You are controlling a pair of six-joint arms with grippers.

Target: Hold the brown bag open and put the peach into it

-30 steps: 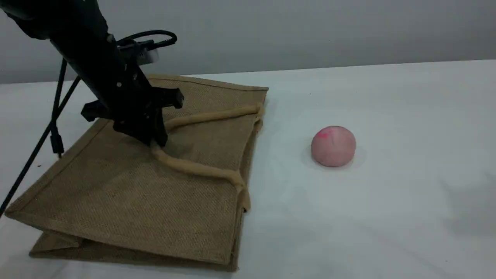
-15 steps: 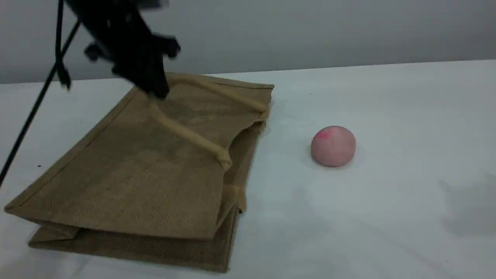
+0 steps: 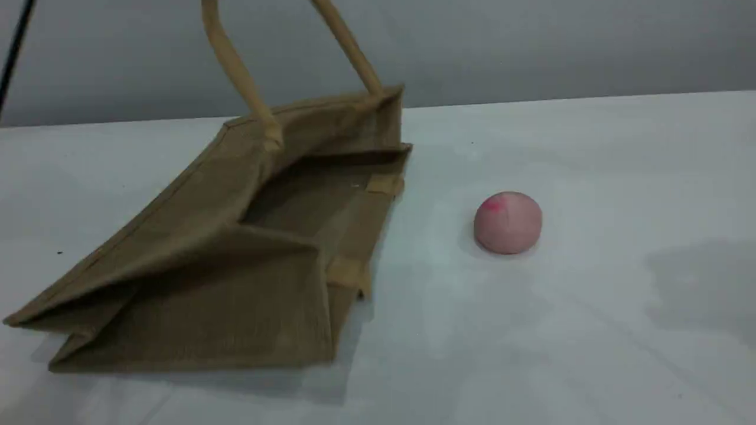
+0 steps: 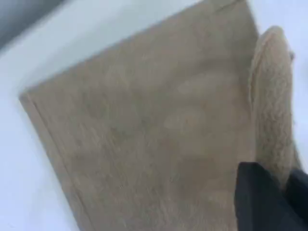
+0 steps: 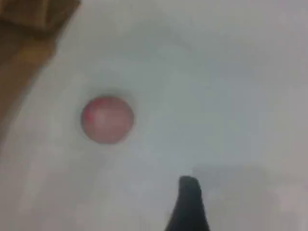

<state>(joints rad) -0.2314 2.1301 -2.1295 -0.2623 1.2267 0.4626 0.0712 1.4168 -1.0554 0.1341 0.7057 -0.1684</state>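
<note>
Left arm has hauled the brown bag's [image 3: 195, 248] handle [image 3: 236, 65] up out of the scene view; the mouth now gapes where it lay flat a second ago.

The left gripper [image 4: 269, 202], clamped shut on the handle, hangs above the bag, whose upper panel slopes away below it while the lower panel stays on the table [image 3: 590, 330]. To the right, the peach [image 3: 508, 222] sits unmoved, well clear of the bag's mouth and ahead of the right gripper [image 5: 188, 204], which hovers high with jaws wide and empty. My worry: one handle carries the whole lift, so if it slips, or the bag drags sideways, the mouth could sag shut before the peach arrives.
</note>
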